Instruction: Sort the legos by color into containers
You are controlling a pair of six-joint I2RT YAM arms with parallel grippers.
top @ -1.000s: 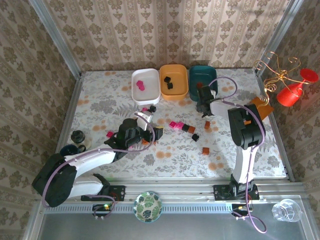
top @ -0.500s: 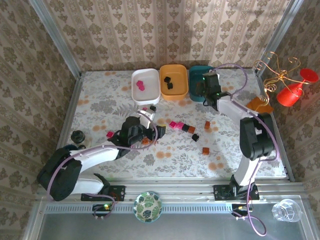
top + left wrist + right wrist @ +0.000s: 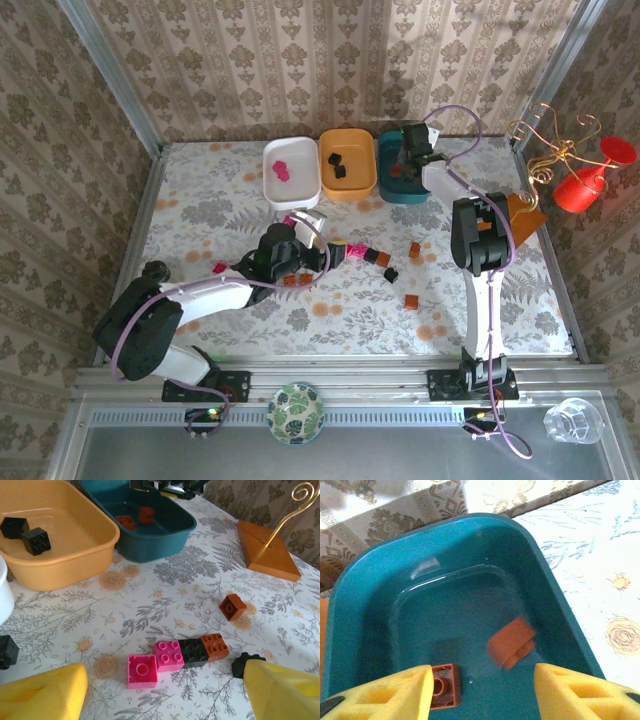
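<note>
My right gripper (image 3: 405, 160) (image 3: 482, 690) hangs open over the dark teal tray (image 3: 388, 190) (image 3: 555, 595). A blurred orange-brown lego (image 3: 512, 642) lies loose between its fingers, and another (image 3: 442, 692) rests by the left finger. My left gripper (image 3: 318, 252) (image 3: 162, 695) is open, well above the table, facing a row of two pink (image 3: 142, 671), one black (image 3: 194, 652) and one orange-brown lego (image 3: 215, 646). The orange-yellow tray (image 3: 347, 190) (image 3: 70, 560) holds two black legos (image 3: 36, 541). Pink legos (image 3: 281, 170) sit in the white tray (image 3: 272, 190).
Loose legos lie on the table: orange-brown (image 3: 414, 250) (image 3: 410, 301), black (image 3: 391, 273), pink (image 3: 219, 267). An orange card with a gold wire stand (image 3: 525, 215) (image 3: 265, 550) is at the right, a red cup (image 3: 590, 180) beyond it. A green bowl (image 3: 295, 412) sits at the near edge.
My right gripper rose from the table to above the teal tray and opened, letting go of an orange-brown lego. My left gripper slid right toward the row of legos.
</note>
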